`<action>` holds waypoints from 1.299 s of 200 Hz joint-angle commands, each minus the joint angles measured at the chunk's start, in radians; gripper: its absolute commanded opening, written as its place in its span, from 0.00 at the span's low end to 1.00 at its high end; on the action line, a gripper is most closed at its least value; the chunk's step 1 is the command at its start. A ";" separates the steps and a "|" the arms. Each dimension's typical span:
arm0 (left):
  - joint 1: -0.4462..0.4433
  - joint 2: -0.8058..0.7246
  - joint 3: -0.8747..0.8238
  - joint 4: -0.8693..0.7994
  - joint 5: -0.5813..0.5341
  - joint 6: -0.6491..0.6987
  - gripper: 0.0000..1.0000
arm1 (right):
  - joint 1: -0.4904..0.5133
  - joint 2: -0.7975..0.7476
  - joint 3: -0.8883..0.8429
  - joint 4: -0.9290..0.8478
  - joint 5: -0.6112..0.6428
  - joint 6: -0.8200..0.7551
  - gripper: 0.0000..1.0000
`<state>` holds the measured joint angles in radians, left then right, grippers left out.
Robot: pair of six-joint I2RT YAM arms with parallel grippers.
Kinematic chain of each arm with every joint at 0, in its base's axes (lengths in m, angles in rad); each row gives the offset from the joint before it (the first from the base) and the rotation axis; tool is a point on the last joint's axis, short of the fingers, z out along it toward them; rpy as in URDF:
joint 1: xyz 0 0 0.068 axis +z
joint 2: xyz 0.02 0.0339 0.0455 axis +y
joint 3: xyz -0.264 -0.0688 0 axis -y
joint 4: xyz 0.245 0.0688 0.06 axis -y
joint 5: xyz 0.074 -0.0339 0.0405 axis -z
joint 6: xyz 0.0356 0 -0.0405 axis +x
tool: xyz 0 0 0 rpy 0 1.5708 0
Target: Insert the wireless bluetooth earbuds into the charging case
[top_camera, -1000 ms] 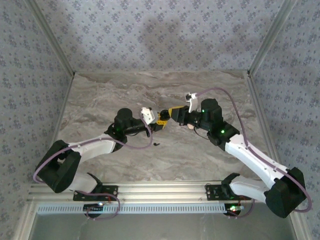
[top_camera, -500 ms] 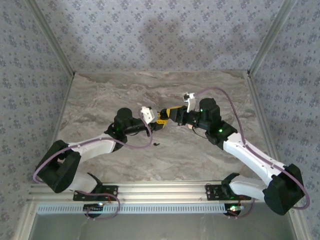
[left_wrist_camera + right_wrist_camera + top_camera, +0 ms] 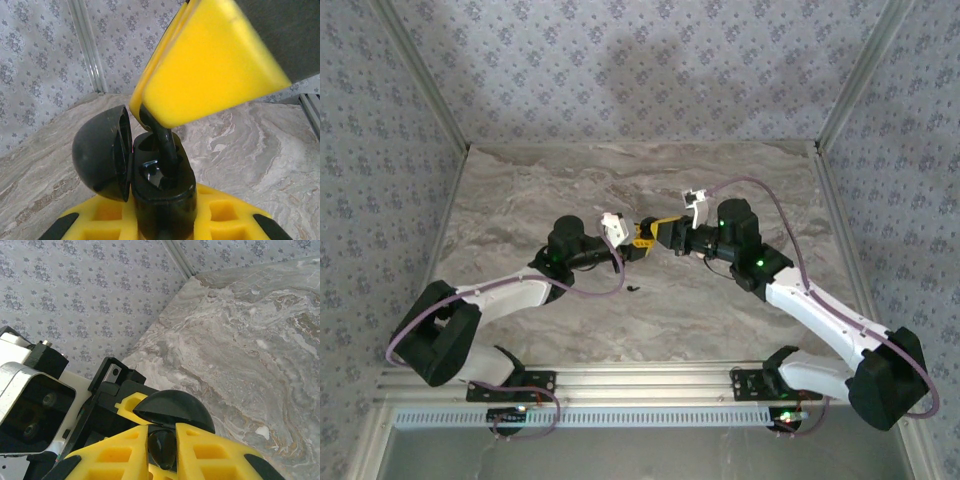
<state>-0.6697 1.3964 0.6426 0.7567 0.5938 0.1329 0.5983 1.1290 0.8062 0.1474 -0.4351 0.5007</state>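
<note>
Top external gives me the marble surface (image 3: 520, 200) with both arms reaching in from the near edge. The left arm (image 3: 510, 295) and right arm (image 3: 820, 310) meet tip to tip near the middle.

My left gripper (image 3: 640, 244) is closed narrow on the case (image 3: 162, 190). On the left wrist view, the black body stands upright between the yellow fingers (image 3: 225, 220). Its domed lid (image 3: 102, 150) is swung open to the left.

My right gripper (image 3: 658, 228) comes in from above the case, clamped on an earbud (image 3: 165, 145). The earbud's stem angles down out of the yellow fingers (image 3: 210, 65) into the case's open top, touching the inside of a well. I cannot tell whether it is fully seated.

On the right wrist view, the earbud shows as a glossy black bud pinched between the two fingers, with the lid's dome just beyond it.

A tiny black speck (image 3: 633, 290) lies on the surface, apart from both grippers on the near side. It is too small for me to make out.
</note>
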 commanded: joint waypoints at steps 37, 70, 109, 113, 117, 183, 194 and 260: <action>0.001 -0.044 0.040 0.050 0.022 -0.016 0.13 | -0.022 -0.029 -0.037 0.029 0.024 0.010 0.21; 0.002 -0.040 0.040 0.046 0.021 -0.011 0.13 | -0.030 -0.036 -0.032 0.018 0.013 0.004 0.21; 0.002 -0.032 0.040 0.034 0.026 -0.005 0.13 | -0.045 -0.069 -0.021 0.027 0.019 -0.004 0.21; 0.001 -0.031 0.039 0.033 0.026 -0.005 0.13 | -0.046 -0.072 -0.019 0.029 0.020 -0.004 0.21; 0.001 -0.032 0.039 0.032 0.027 -0.003 0.13 | -0.048 -0.073 -0.017 0.029 0.020 -0.005 0.21; 0.001 -0.034 0.043 0.030 0.034 0.001 0.13 | -0.059 -0.052 -0.024 0.009 0.012 -0.009 0.21; 0.001 -0.036 0.045 0.030 0.034 0.001 0.13 | -0.059 -0.045 -0.024 0.015 0.002 -0.005 0.21; 0.001 -0.041 0.046 0.021 0.030 0.010 0.13 | -0.057 -0.018 -0.016 0.017 -0.073 0.006 0.21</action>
<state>-0.6693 1.3903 0.6540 0.7433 0.5983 0.1303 0.5430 1.1034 0.7830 0.1692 -0.4625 0.5049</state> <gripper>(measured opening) 0.208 0.214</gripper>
